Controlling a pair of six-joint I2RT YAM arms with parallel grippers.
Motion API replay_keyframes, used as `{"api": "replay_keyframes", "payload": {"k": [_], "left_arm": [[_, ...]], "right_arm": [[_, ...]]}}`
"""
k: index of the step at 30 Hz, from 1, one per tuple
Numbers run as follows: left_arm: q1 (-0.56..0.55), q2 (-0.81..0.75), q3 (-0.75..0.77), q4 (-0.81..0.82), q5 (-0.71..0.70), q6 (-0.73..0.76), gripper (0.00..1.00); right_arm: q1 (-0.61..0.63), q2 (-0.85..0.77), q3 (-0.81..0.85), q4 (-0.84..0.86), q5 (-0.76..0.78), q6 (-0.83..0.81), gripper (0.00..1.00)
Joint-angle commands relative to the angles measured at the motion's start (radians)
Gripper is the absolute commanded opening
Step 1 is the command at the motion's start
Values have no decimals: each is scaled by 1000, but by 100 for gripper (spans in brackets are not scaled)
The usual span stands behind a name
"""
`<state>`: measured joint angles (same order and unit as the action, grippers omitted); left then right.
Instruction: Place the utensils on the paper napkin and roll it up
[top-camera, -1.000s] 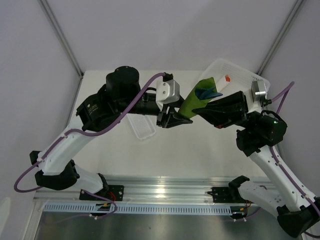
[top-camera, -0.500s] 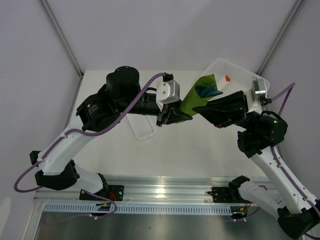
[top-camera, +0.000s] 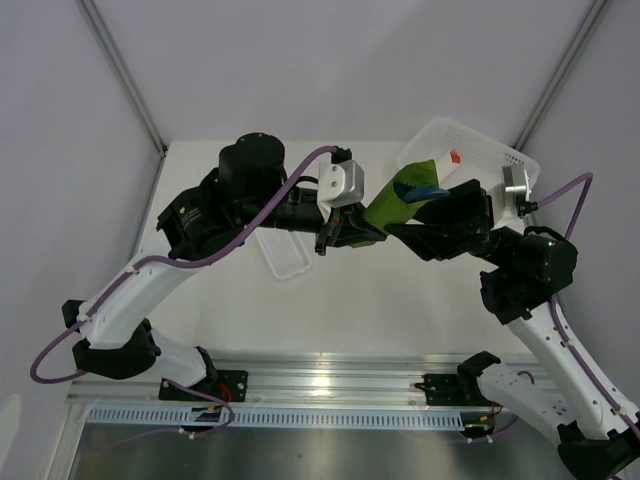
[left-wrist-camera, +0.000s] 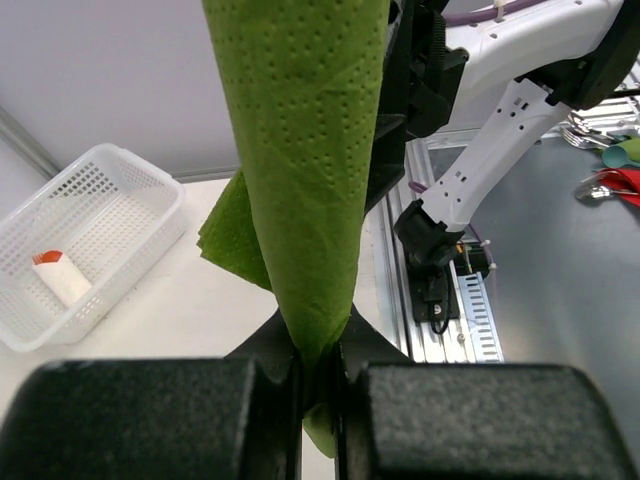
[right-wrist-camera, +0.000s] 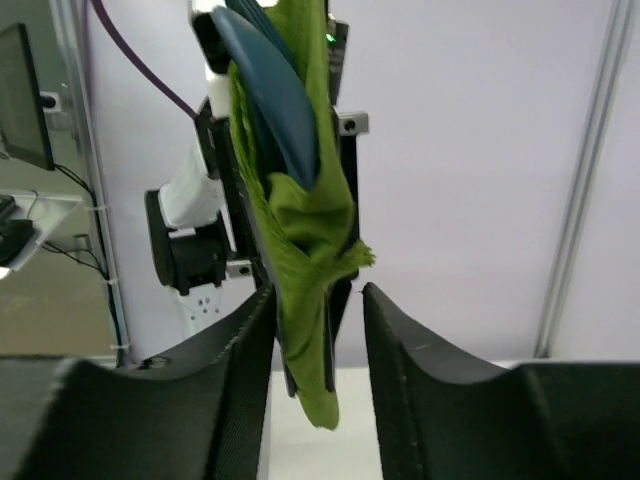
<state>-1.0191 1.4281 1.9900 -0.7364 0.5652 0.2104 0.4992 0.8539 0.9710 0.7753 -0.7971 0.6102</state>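
Observation:
The olive-green paper napkin (top-camera: 388, 207) is rolled into a tube and hangs in the air above the table between both arms. The dark blue utensils (top-camera: 416, 187) stick out of its upper end. My left gripper (top-camera: 343, 236) is shut on the roll's lower end; in the left wrist view the napkin (left-wrist-camera: 305, 150) rises straight out of the gripper (left-wrist-camera: 318, 375). My right gripper (top-camera: 408, 214) is beside the roll's upper part and stands open. In the right wrist view the napkin (right-wrist-camera: 305, 270) with a blue spoon (right-wrist-camera: 275, 110) hangs between the fingers (right-wrist-camera: 235, 380), against the left one and apart from the right one.
A narrow white ribbed tray (top-camera: 281, 256) lies on the table under the left arm. A white basket (top-camera: 487, 158) at the back right holds a white piece with an orange tip (top-camera: 455, 157), and both show in the left wrist view, basket (left-wrist-camera: 110, 215) and piece (left-wrist-camera: 58, 277).
My left gripper has closed on the roll's lower end. My right gripper's jaws have parted from the napkin. Both arms shifted slightly.

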Motion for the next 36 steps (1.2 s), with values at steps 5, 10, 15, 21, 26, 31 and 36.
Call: {"api": "replay_keyframes", "payload": {"k": [5, 10, 15, 21, 26, 31, 36], "left_arm": [[-6, 0, -23, 28, 29, -31, 1], [-4, 11, -36, 22, 45, -37, 1], [-4, 2, -62, 25, 47, -37, 1], [-4, 2, -60, 23, 85, -35, 1], [-4, 3, -65, 17, 88, -25, 1], [-6, -1, -72, 15, 96, -20, 1], [-4, -14, -83, 9, 79, -3, 1]], "right_arm": [[-8, -62, 32, -297, 32, -171, 61], [-11, -96, 5, -318, 1, -187, 66], [-14, -115, 17, -314, -63, -162, 67], [-14, -93, -11, -230, -36, -77, 55], [-13, -43, -22, -133, -36, 8, 38], [-14, -10, -22, -80, -34, 65, 19], [-19, -4, -8, -112, -36, 72, 0]]}}
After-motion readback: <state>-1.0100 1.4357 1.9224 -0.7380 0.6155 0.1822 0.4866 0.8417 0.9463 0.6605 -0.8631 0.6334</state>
